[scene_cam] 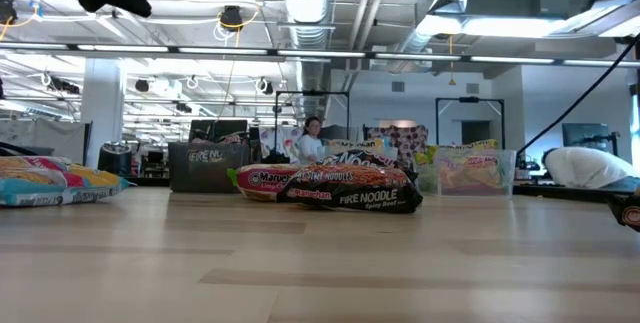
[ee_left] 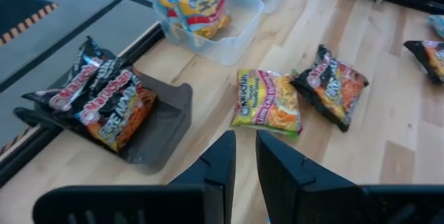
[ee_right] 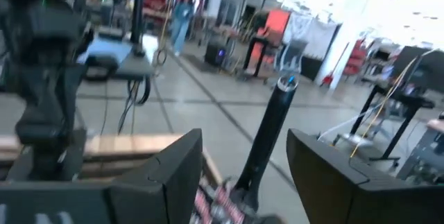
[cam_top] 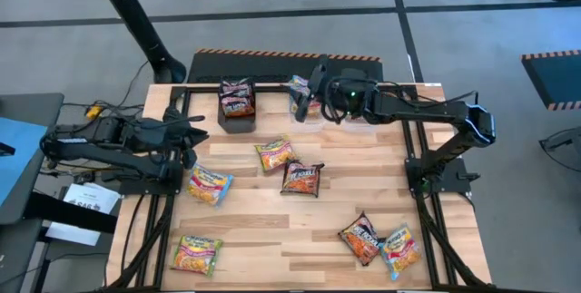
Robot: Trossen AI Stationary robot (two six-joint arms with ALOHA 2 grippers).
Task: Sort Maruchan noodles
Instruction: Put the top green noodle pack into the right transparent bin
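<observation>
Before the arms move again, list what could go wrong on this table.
1. The black box holds dark packets heaped above its rim; another drop might spill them.
2. The right gripper, jaws open, hangs by the clear tub; lowering could clip its wall.
3. The blue-edged packet lies near the table edge and could be knocked off.

Two dark jointed arms, black blocky tool fingers [ee_right: 173, 175], black cables
</observation>
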